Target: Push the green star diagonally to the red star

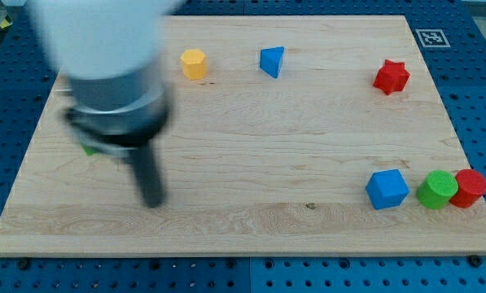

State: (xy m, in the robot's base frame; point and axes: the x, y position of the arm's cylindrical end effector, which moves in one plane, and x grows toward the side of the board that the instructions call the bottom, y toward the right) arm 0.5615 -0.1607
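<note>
Camera view shows my tip bare, touching no block. Above-left of it, the green star is nearly hidden behind the arm; the red star lies far right. The green star probably slides lightly; push its left side.

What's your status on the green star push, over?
My tip low at the view's left, touching no block. Green star mostly hidden behind the arm, only a green sliver showing. Red star at upper right; diagonal between looks unobstructed.
</note>
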